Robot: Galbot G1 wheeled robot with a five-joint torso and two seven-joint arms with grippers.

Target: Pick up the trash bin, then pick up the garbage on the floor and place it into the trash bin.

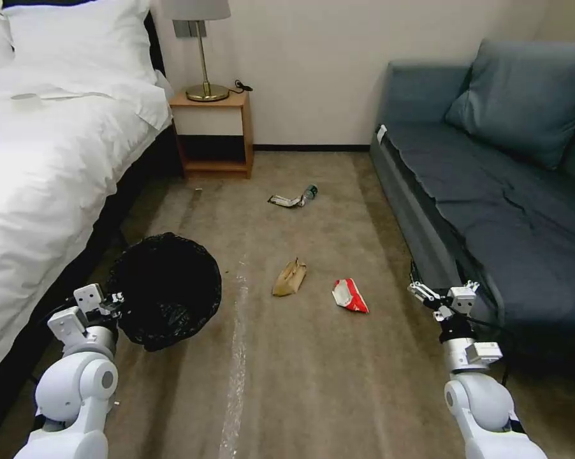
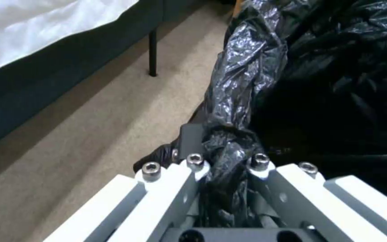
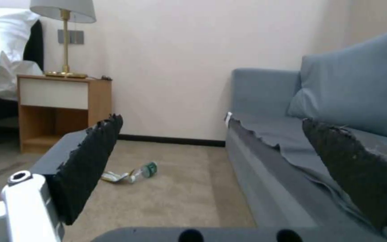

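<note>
The left tool (image 1: 112,299) is clenched on the black bag at the rim of the trash bin (image 1: 166,290), which is beside the bed (image 1: 39,191) near the left edge of the floor (image 1: 313,382). The right tool (image 1: 443,296) hangs with its fingers (image 3: 90,161) wide apart and nothing in them, close to the sofa (image 1: 491,210) at the right edge of the floor. On the carpet between bed and sofa lie a brown paper bag (image 1: 289,278), a red-and-white wrapper (image 1: 350,296), and farther off a small bottle (image 1: 308,191) touching a flat whitish wrapper (image 1: 283,201), near the nightstand (image 1: 214,134).
</note>
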